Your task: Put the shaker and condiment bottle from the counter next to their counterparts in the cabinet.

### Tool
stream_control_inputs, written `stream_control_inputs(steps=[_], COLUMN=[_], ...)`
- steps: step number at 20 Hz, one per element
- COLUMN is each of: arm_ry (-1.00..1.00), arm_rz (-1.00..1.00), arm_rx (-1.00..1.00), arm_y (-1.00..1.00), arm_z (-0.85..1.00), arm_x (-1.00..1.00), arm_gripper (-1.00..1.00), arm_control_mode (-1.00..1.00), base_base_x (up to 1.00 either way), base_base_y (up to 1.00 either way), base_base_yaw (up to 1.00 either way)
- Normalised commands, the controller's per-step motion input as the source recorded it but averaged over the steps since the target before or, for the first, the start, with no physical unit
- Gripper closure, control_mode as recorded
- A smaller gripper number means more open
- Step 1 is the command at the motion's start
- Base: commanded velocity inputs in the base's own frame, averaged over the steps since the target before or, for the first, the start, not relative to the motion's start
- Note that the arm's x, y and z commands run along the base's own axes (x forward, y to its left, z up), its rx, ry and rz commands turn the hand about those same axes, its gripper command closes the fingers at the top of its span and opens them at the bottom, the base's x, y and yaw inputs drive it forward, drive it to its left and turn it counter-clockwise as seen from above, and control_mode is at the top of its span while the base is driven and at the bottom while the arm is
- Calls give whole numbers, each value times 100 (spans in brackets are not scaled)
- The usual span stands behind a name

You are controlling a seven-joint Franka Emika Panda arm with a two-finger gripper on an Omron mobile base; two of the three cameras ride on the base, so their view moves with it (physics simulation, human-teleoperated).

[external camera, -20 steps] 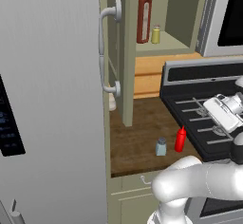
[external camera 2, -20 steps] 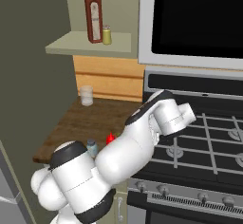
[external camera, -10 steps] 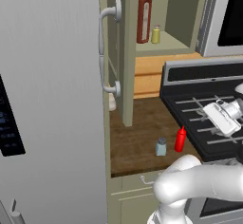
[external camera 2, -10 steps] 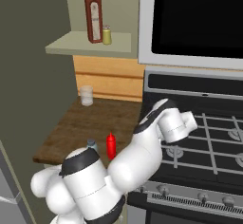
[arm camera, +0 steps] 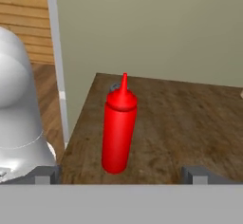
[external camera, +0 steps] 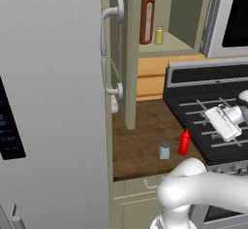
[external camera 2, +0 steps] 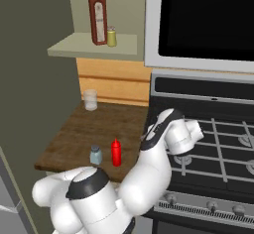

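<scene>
I'm holding the gripper (arm camera: 121, 173) wide open facing the condiment bottle (arm camera: 118, 126) standing near the worktop's (external camera: 140, 145) front edge.

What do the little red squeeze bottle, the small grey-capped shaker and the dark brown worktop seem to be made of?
Small bright red squeeze bottle: likely soft plastic, smooth, evenly coloured, faint sheen. Squat pale blue-grey shaker: perhaps glass or clear plastic, looks translucent; darker cap, material unclear. Dark brown counter: wood or wood-look laminate, with streaky grain lines.

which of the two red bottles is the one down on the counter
The small bright red squeeze bottle with the pointed nozzle, standing upright on the dark wood counter beside the pale blue-grey shaker. The tall dark red bottle stands on the cabinet shelf.
</scene>
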Motion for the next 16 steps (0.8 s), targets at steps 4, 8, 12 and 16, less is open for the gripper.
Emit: stream_control_inputs(steps=[4,8,12,16], arm_ry=[-4,-4,-4,-2], arm_rz=[0,0,0,0], arm_rx=[0,0,0,0], arm_y=[14,13,15,7], arm_z=[-2,0,0,-1], arm_x=[0,0,0,-4], arm_gripper=[-100,-100,-100,-100], arm_control_mode=[-100,-100,-100,-100], base_base_x=[0,0,0,0], base_base_y=[0,0,0,0], base_base_yaw=[0,0,0,0])
